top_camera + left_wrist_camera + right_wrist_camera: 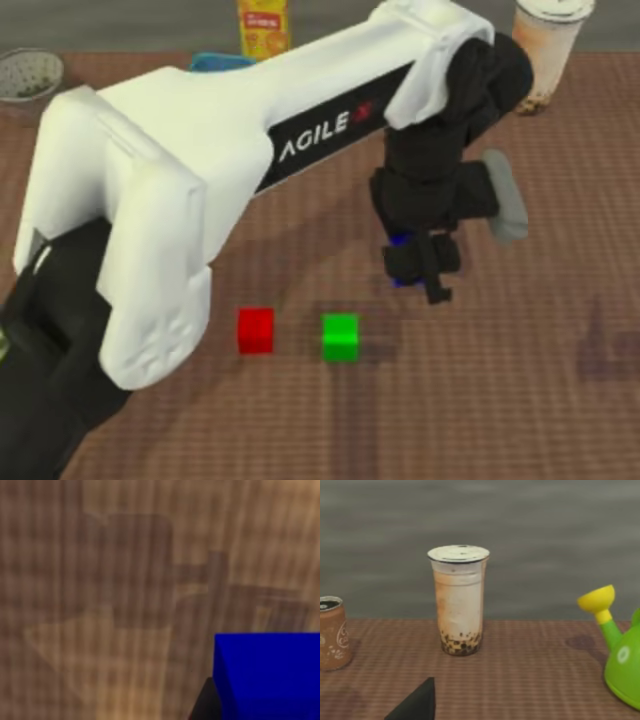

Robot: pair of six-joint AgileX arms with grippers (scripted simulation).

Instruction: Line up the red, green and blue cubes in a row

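Blue cube (401,240) pinched in left gripper (415,268), hanging up and right of green cube (340,336); slot sits right beside green.

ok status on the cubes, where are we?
Left gripper shut on blue cube, held above table right of green cube. Red cube and green already side by side. Right arm out of view. Path clear.

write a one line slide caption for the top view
Left gripper holds the blue cube above the table, beyond the red cube and green cube.
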